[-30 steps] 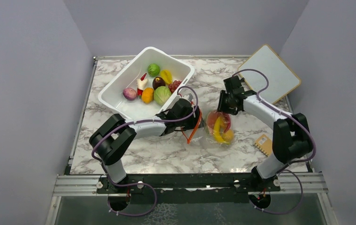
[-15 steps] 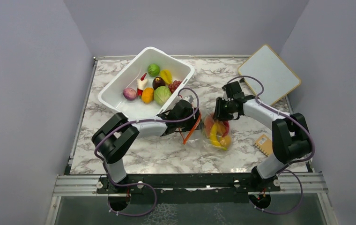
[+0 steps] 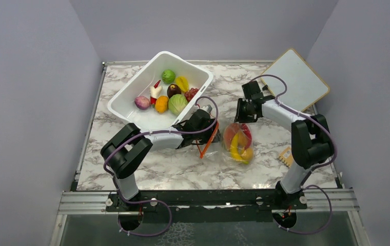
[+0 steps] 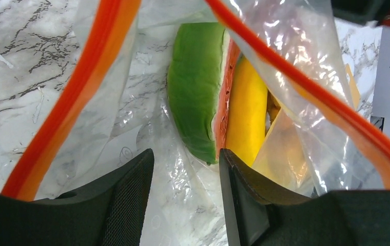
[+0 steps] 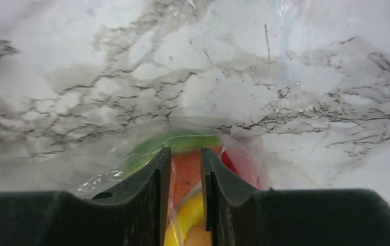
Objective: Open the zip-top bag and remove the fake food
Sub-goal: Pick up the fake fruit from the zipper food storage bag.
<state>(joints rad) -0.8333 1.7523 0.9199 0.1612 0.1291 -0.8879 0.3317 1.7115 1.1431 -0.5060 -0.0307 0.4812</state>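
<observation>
1. The left gripper [image 4: 185, 169] stands with its jaws apart at the mouth of the zip-top bag [image 4: 147, 118]. Clear film lies across the gap, and we see nothing clamped.
2. The right gripper [image 5: 185, 154] shows only a slim gap over the bag's far end. We cannot tell whether it pinches film.
3. The bag lies on the table [image 3: 172, 164] between the two grippers. Its orange zip strip [image 4: 75, 102] is parted toward the left gripper. The fake food [image 3: 238, 141] is inside, including a watermelon slice [image 4: 195, 87] and a banana [image 4: 247, 113].
4. Hazard: slick, floppy film may slip from a shallow pinch, and the mouth would then collapse.
5. Hazard: an unanchored far end would let the whole bag drag along with the food.
6. Hazard: closing on the film together with the food would trap both.
7. The surface is glossy marble-patterned board. A white tub [image 3: 131, 102] of other produce sits just beyond the left gripper. Plain pale walls enclose the table on three sides.
</observation>
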